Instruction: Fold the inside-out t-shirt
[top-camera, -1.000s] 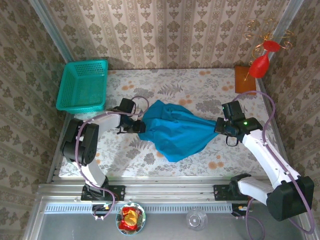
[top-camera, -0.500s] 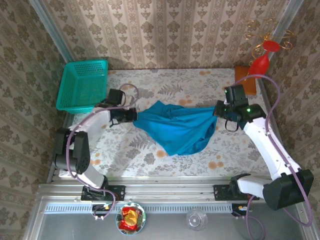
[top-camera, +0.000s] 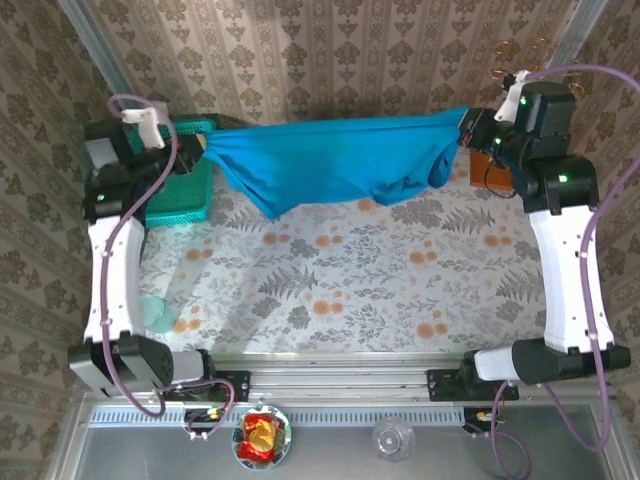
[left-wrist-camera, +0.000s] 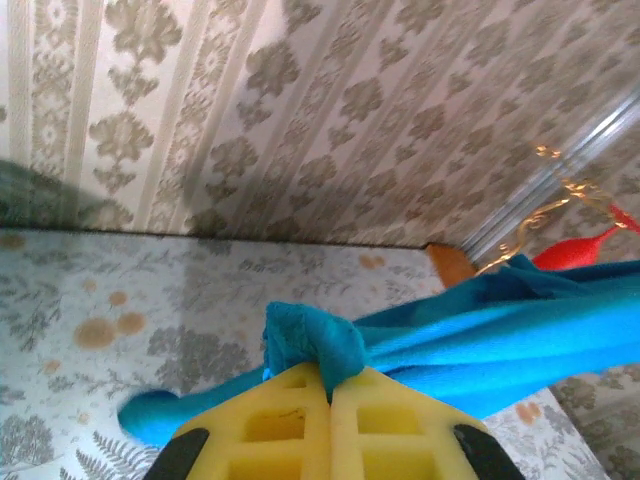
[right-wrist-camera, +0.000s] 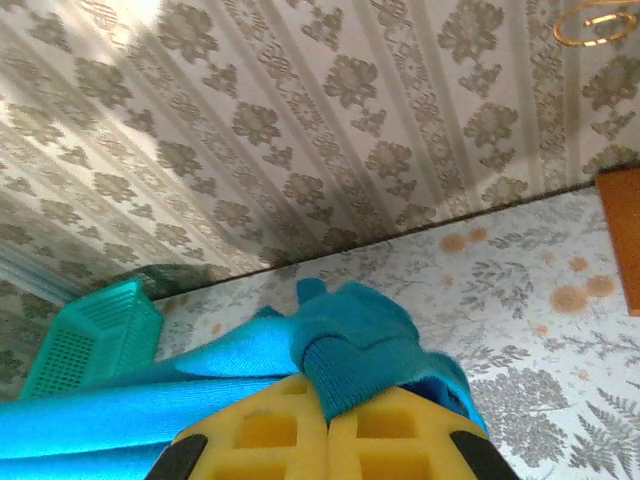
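Cream worktop (top-camera: 330, 290): lying printed with orange blossoms and grey ferns, teal basket (top-camera: 190, 195) sitting at its far left corner.
Wallpaper (top-camera: 330, 60): closing in on three sides in damask stripes.
Left arm (top-camera: 105, 260): standing raised beside the basket, left jaws pinching a bunched corner of the t-shirt (top-camera: 340, 160).
Right arm (top-camera: 565, 250): standing raised at far right, right jaws pinching the opposite bunched edge.
Blue cloth: hanging stretched between both jaws above the far edge.
Since a second ago: lifted off mid-worktop, no longer lying crumpled; both arms risen and spread apart.

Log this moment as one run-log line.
left gripper: shut on t-shirt | right gripper: shut on t-shirt | t-shirt: stretched between both grippers above table
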